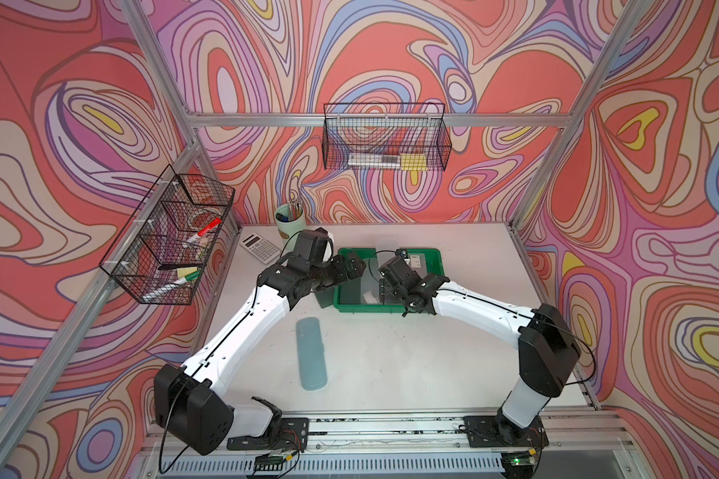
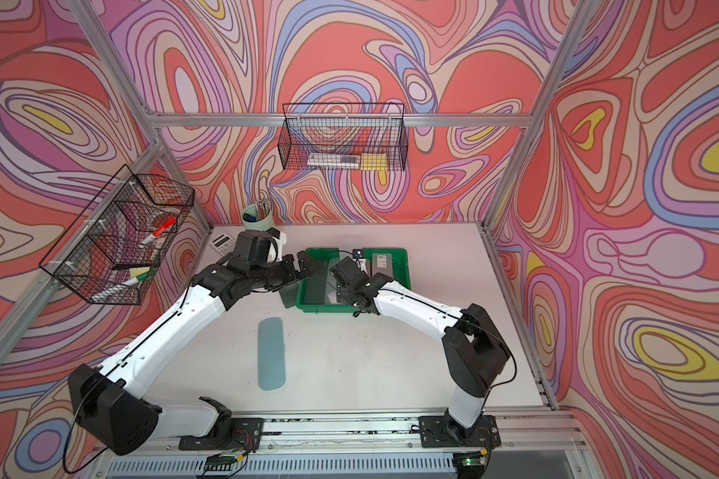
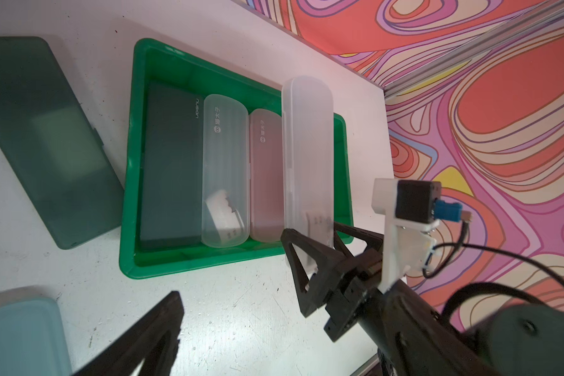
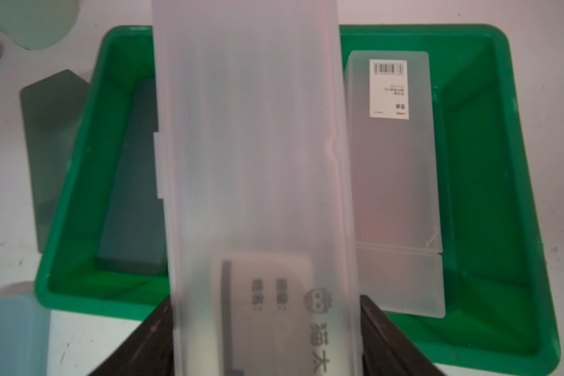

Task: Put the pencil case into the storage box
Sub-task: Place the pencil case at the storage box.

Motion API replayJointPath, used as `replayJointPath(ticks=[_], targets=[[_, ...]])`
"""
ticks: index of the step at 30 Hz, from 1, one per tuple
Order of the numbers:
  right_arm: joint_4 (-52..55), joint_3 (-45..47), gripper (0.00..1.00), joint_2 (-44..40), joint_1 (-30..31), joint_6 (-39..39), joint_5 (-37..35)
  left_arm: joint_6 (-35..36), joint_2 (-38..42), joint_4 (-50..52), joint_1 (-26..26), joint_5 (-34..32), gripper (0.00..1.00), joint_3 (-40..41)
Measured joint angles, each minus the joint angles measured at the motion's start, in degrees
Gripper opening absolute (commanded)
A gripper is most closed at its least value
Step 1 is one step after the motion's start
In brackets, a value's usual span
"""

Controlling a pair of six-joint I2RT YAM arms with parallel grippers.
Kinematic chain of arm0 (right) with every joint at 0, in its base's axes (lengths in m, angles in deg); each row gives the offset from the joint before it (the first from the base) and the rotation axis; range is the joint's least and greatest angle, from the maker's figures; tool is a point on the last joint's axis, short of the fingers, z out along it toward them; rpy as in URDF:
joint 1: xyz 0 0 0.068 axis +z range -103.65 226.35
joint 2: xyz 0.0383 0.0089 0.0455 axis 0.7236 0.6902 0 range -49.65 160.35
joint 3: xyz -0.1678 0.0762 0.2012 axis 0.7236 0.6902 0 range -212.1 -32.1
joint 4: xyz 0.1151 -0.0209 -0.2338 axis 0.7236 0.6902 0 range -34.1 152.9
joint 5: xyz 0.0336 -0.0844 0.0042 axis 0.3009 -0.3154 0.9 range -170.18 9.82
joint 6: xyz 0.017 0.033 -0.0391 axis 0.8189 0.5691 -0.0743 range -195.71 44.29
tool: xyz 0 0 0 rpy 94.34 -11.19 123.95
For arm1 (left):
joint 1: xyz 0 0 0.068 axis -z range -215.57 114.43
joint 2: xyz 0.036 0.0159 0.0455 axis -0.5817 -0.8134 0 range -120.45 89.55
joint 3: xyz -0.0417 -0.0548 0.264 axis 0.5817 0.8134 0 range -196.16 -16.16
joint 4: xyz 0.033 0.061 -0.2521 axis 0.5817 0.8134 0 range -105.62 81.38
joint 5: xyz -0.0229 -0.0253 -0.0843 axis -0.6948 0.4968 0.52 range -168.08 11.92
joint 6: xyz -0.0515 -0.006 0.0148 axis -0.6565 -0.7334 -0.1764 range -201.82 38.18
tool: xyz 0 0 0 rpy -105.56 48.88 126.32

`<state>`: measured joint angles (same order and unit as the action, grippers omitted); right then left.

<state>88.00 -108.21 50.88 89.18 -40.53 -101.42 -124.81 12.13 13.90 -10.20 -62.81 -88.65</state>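
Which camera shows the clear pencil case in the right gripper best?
Left wrist: the whole clear pencil case shows, held by the right gripper over the storage box. Right wrist crops its ends; top views show only a faint sliver.

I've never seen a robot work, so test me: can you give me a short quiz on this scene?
1. True or false: the right gripper holds a clear pencil case over the green box.
2. The green box is: A empty, B holding cases, C upside down.
3. What colour is the loose case nearest the arms' bases?
Key: 1 true; 2 B; 3 light blue.
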Motion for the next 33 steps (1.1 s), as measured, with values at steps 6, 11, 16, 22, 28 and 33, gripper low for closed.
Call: replayJointPath(ticks=[6, 11, 16, 22, 28, 33], targets=[[1.7, -1.9, 0.58, 6.4, -1.1, 3.0, -0.9, -0.8, 3.3, -3.0, 0.2, 0.0, 0.99, 6.7], [2.3, -5.0, 0.58, 9.6, -1.2, 3.9, -1.4, -1.0, 5.8, -2.9, 0.2, 0.0, 0.99, 10.7], [2.0, -6.3, 0.57, 11.4, -1.5, 4.5, -1.1, -0.9, 7.0, -2.9, 0.2, -0.3, 0.99, 11.2], [2.2, -6.4, 0.57, 13.7, -2.5, 4.8, -0.9, -0.5, 7.6, -2.9, 0.2, -0.5, 0.99, 11.2], [2.3, -6.5, 0.68, 13.8, -2.8, 5.0, -0.6, -0.4, 7.6, -2.9, 0.2, -0.5, 0.99, 11.2], [2.2, -6.5, 0.86, 13.9, -2.8, 5.2, -0.2, -0.3, 7.6, -2.9, 0.2, -0.7, 0.99, 12.0]])
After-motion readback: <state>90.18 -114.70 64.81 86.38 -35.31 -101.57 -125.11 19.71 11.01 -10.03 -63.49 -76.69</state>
